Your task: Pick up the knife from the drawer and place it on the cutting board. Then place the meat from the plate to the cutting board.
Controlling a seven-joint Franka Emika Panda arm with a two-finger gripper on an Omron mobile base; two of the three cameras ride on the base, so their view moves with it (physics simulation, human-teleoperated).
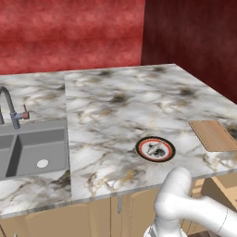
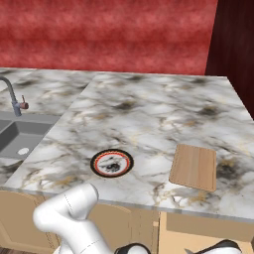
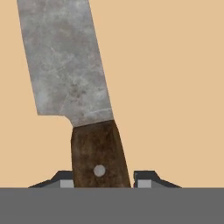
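The knife (image 3: 83, 100), with a grey mottled blade and a dark-brown wooden handle carrying one pale rivet, lies on the plain tan floor of the drawer (image 3: 175, 87), and the gripper (image 3: 101, 180) is clenched on its handle, one finger tip on each side; no brand or writing can be read on the blade. Up on the marble counter (image 1: 115, 106) the meat (image 1: 156, 149) sits in the middle of the plate (image 1: 155, 149), and the cutting board (image 2: 194, 167) lies flat, well apart to the right of the plate and near the front edge. To the left there is a grey sink (image 1: 32, 148) with a faucet (image 1: 11, 109), and a red wall (image 2: 109, 34) stands behind the counter.
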